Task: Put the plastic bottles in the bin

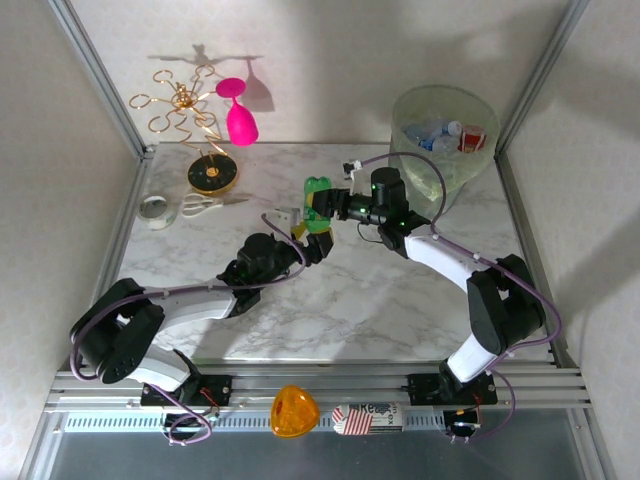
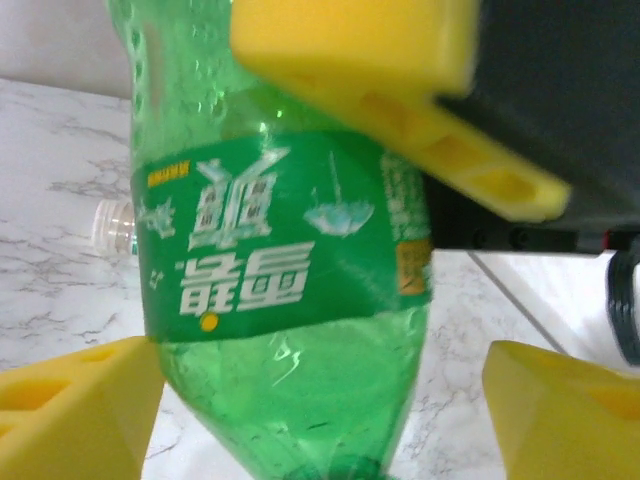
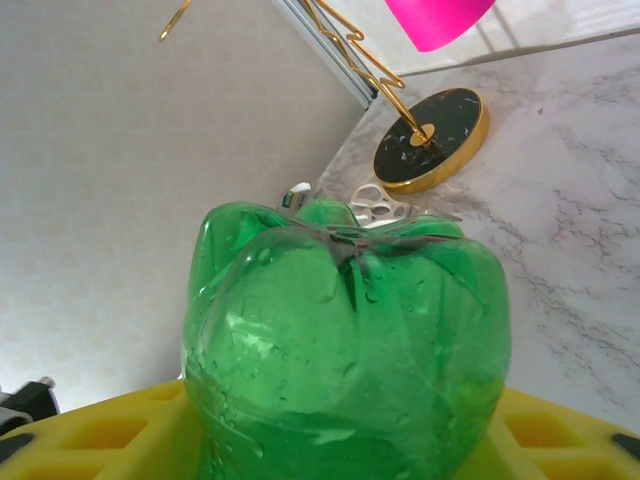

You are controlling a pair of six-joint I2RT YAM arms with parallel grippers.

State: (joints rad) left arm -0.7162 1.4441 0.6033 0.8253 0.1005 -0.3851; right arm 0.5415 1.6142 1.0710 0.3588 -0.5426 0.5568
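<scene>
A green plastic bottle (image 1: pixel 318 200) with a green label (image 2: pixel 285 235) hangs above the middle of the table. My right gripper (image 1: pixel 333 205) is shut on it, and its yellow fingers (image 3: pixel 90 435) press both sides of the bottle's lobed base (image 3: pixel 345 330). My left gripper (image 1: pixel 303 230) is open around the bottle's neck end (image 2: pixel 320 400). Its left finger (image 2: pixel 70 410) sits against the bottle and its right finger (image 2: pixel 565 405) stands clear of it. A clear bottle (image 2: pixel 112 225) lies on the marble behind. The bin (image 1: pixel 460 170) at the far right holds several bottles (image 1: pixel 445 135).
A pink wine glass (image 1: pixel 238 115) hangs on a gold wire stand (image 1: pixel 212 172) at the far left. Scissors (image 1: pixel 205 205) and a tape roll (image 1: pixel 153 210) lie beside it. An orange object (image 1: pixel 294 410) and a striped item (image 1: pixel 362 418) rest on the front rail.
</scene>
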